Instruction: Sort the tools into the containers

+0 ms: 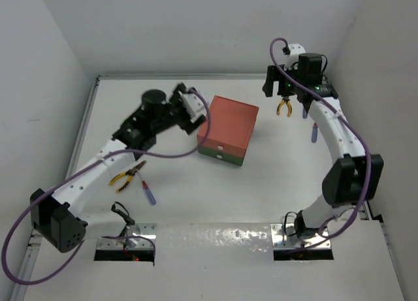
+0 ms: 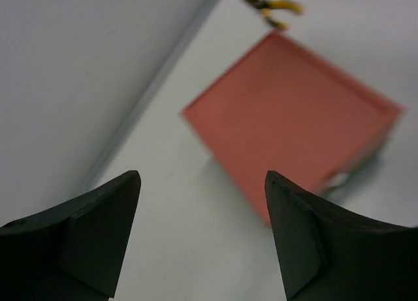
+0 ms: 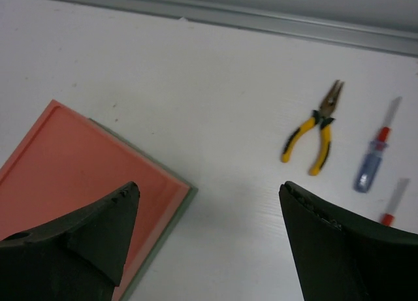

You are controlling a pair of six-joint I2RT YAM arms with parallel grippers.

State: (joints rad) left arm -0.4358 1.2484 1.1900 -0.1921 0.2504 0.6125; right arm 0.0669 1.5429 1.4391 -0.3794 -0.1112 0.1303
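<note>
The salmon-red drawer box sits on the dark green one mid-table, both shut, white knobs facing front. My left gripper is open and empty beside the box's left edge; its wrist view shows the red box ahead of the gripper. My right gripper is open and empty, right of the box and beside yellow-handled pliers. A second pair of pliers and a screwdriver lie under the left arm. Two screwdrivers lie by the right arm.
White walls close the table at the back and both sides, with a metal rail along the back edge. The left arm's cable hangs over the table beside the box. The right arm partly hides a screwdriver.
</note>
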